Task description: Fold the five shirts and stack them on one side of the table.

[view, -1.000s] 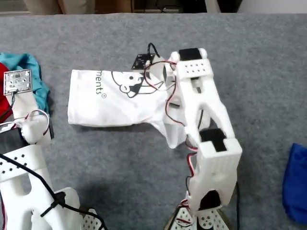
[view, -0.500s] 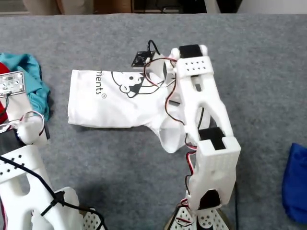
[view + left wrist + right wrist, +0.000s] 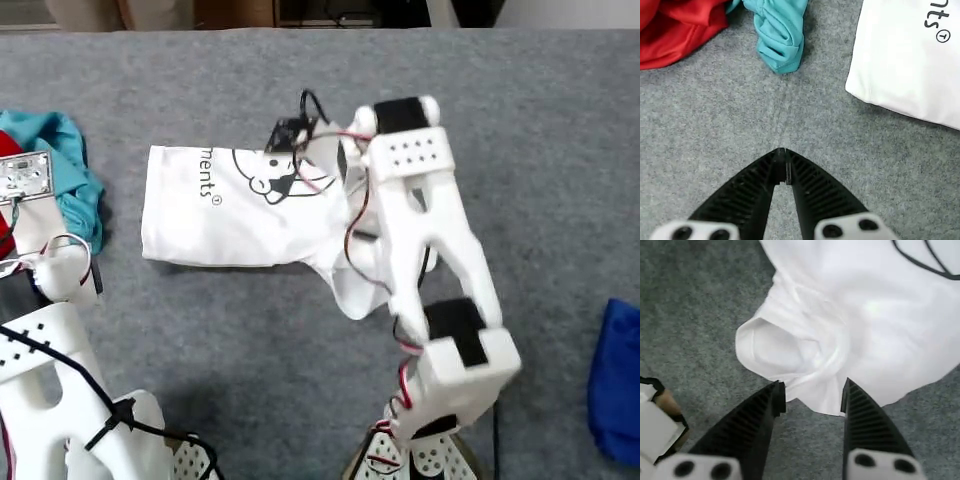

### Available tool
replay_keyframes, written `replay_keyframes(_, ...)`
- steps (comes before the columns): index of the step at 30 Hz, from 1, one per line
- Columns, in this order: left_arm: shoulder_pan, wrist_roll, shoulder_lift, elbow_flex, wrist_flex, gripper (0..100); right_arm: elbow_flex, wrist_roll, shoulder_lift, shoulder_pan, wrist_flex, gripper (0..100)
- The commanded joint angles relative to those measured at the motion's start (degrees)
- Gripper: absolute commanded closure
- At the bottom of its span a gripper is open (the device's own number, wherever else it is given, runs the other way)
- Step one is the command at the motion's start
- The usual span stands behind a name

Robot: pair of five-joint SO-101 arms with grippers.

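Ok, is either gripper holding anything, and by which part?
Nothing is held. The right gripper is open at the sleeve edge of the white shirt; the left gripper is shut, empty, over the table.

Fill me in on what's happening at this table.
The right gripper hangs open over the loose sleeve of the partly folded white shirt in the middle of the table. The left gripper is shut above bare cloth, near the crumpled teal shirt and red shirt. Nothing is stacked yet.
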Motion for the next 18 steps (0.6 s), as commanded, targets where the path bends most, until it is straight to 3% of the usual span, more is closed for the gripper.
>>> replay_keyframes(1,-0.44,-0.62,-0.31,-0.44,0.26,98,9.71,-0.62,-10.51,-1.36,-0.53,80.0)
replay_keyframes(11,-0.53,-0.70,-0.31,-0.26,0.35,98,35.03,1.58,-23.60,1.80,-9.41,80.0)
replay_keyframes(18,-0.53,-0.70,-0.31,-0.26,0.35,98,41.10,1.67,-22.64,3.12,-17.58,80.0)
